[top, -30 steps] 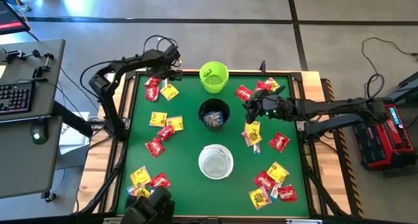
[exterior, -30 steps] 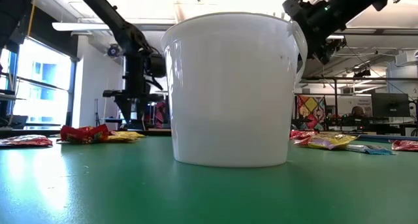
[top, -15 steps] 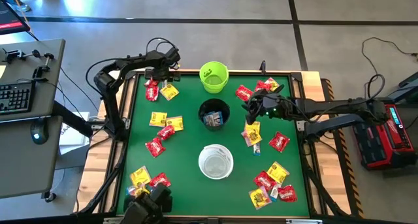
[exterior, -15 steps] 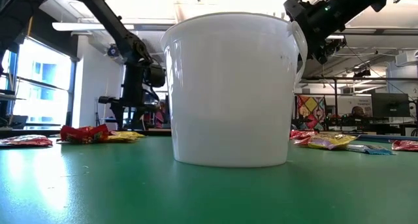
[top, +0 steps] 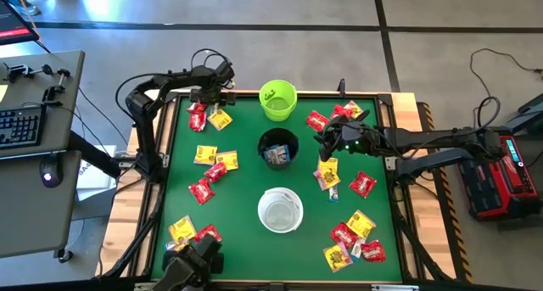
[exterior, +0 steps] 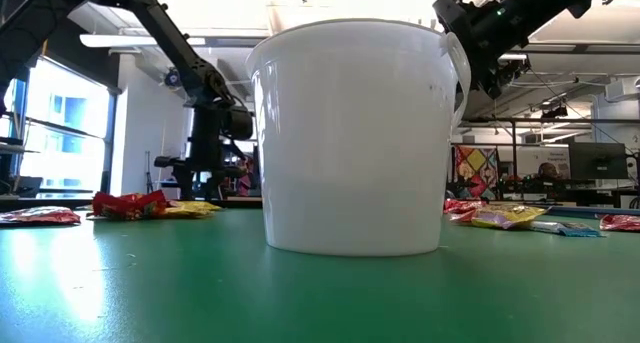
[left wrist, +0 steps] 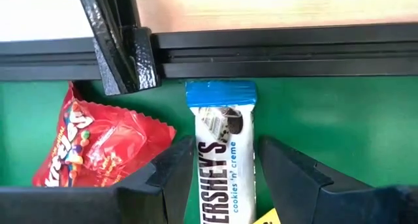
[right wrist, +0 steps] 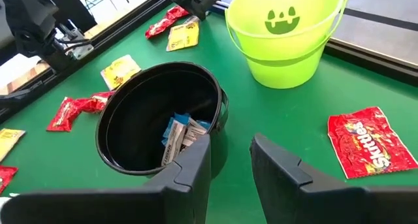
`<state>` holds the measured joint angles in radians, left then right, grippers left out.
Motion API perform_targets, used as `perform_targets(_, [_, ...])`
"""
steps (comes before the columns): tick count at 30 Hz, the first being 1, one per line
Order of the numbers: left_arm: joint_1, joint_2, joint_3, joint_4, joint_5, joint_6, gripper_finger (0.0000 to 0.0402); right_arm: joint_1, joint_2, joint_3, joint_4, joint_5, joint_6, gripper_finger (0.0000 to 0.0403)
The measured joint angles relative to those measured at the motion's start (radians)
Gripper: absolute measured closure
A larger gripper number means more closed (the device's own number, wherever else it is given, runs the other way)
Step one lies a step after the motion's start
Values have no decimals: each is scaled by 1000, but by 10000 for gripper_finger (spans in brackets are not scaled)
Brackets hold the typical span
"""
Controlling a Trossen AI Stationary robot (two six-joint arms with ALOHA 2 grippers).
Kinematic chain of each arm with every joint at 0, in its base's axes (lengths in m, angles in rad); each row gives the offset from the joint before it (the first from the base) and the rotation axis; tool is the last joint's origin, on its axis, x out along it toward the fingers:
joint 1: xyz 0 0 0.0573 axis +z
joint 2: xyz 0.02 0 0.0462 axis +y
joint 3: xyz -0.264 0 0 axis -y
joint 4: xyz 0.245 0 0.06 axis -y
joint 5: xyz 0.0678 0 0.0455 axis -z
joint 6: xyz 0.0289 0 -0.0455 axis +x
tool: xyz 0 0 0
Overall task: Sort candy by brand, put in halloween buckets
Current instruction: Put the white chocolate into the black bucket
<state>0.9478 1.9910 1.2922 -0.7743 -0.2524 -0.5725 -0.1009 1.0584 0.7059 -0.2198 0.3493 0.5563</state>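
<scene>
High view: three small round pails on the green table (top: 246, 232), in a line: lime green bucket (top: 277, 100), black bucket (top: 277, 148), white translucent bucket (top: 280, 210).
One blue-and-white Hershey's bar (left wrist: 224, 152) lies flat between the left gripper (left wrist: 225, 175)'s spread fingers, ungripped, beside a red Skittles packet (left wrist: 98, 145). Right gripper (right wrist: 230, 160) hovers beside the black bucket, jaws apart, empty; blue-and-white bars (right wrist: 179, 136) lie inside it.

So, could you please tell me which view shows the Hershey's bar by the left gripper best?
The left wrist view: the Hershey's bar lies on the green mat between the open fingers of the left gripper, label readable. In the high view the gripper hides it at the table's far left corner. The low view and right wrist view don't show it clearly.
</scene>
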Motion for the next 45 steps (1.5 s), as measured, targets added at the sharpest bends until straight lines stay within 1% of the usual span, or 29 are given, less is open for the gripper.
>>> perform_targets(3, [1,-9,-2,-1,7,37,234,0,0,0,16,1,18,304])
perform_targets(6, [1,-15,-3,0,7,81,247,0,0,0,16,2,5,304])
perform_targets(10, [1,-18,-4,-11,13,136,282,-7,0,0,16,14,1,304])
perform_targets(15, [0,-23,-3,-25,16,162,332,-11,0,0,22,16,-13,304])
perform_targets(19, [-7,-34,-5,-31,19,198,356,-10,0,0,22,15,-3,304])
perform_targets(22, [-11,-56,-7,-46,30,200,366,-10,0,0,34,15,2,304])
perform_targets(27, [-20,-96,-7,-25,11,226,379,-11,0,0,38,15,-64,304])
perform_targets(30, [-20,-106,-7,-22,12,248,390,-17,0,0,57,14,-34,304])
perform_targets(33, [-25,-107,-7,-12,19,295,400,-17,0,0,67,13,-49,304])
perform_targets(39, [-49,-107,-6,-11,81,348,401,-17,0,0,70,35,-60,304])
perform_targets(42, [-74,-107,-6,-1,122,356,401,-17,0,0,67,33,-59,304])
perform_targets(45, [-108,-117,-5,1,142,367,401,-17,0,0,67,38,-56,304])
